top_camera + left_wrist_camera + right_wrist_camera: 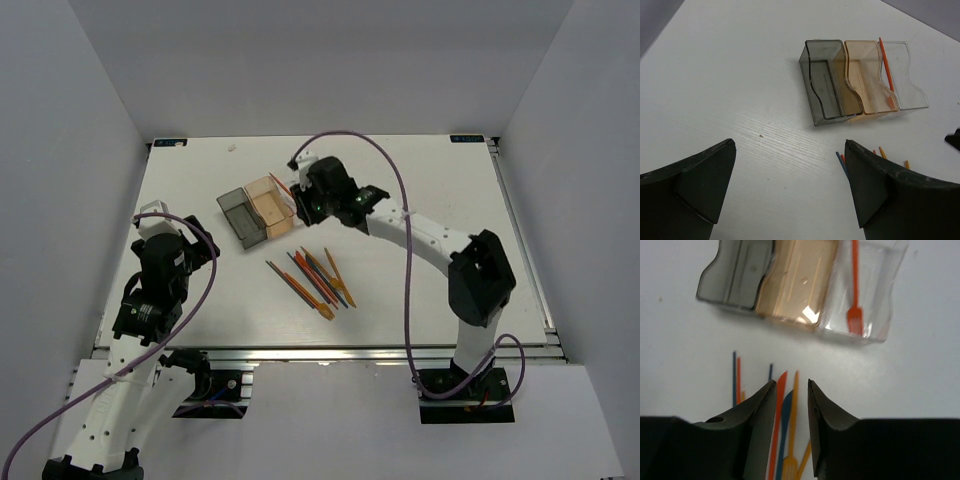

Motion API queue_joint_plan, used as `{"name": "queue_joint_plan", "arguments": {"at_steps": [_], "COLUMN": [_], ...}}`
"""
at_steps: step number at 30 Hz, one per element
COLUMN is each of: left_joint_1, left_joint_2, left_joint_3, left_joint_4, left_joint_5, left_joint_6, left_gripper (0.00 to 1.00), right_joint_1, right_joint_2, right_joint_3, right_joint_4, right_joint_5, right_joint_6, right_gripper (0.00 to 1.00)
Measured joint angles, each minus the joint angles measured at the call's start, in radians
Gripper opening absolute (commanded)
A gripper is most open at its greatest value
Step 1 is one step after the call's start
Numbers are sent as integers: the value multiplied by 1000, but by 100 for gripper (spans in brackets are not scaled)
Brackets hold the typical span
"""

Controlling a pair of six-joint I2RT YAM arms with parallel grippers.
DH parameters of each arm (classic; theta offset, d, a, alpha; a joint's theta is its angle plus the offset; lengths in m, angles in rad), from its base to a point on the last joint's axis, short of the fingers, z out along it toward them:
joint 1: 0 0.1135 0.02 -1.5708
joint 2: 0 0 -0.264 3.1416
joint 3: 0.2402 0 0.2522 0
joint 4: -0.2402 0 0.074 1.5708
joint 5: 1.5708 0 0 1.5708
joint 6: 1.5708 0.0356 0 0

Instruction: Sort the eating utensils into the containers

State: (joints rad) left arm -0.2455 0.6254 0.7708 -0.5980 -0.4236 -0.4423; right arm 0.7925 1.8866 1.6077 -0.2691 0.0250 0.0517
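Containers (pixel 865 80) toward the far edge: clear bin (pixel 882 295) held one slim orange fork (pixel 855 290); I saw left gripper (pixel 790 147) wide apart, right gripper (pixel 791 385) slightly apart.

Right gripper (pixel 300 205) overhangs the containers (pixel 243 215); their left side lies open.

The row of three joined bins (pixel 257 213) sits on the table (pixel 430 170) left of centre, one fork (pixel 855 295) lying in its right-end bin, with the loose utensils (pixel 315 278) bunched just nearer the near edge.
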Motion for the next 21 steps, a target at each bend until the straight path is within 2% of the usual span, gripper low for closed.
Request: {"name": "queue_joint_plan", "arguments": {"at_steps": [3,8,21], "left_joint_1": [0,-1,-12], "left_joint_2": [0,0,0], "left_joint_3": [0,0,0], "left_joint_4": [0,0,0], "left_joint_5": [-2,-3,-3], "left_joint_6": [0,0,0], "left_gripper": [98,98,98], "right_joint_1": [68,116,94], "right_joint_2": [-66,-32,-14], "right_joint_3": [-129,-254,-309], "right_joint_4": [-10,-64,-95], "right_joint_5": [46,101,129], "right_joint_6": [13,28,40], "right_gripper": [30,30,26]}}
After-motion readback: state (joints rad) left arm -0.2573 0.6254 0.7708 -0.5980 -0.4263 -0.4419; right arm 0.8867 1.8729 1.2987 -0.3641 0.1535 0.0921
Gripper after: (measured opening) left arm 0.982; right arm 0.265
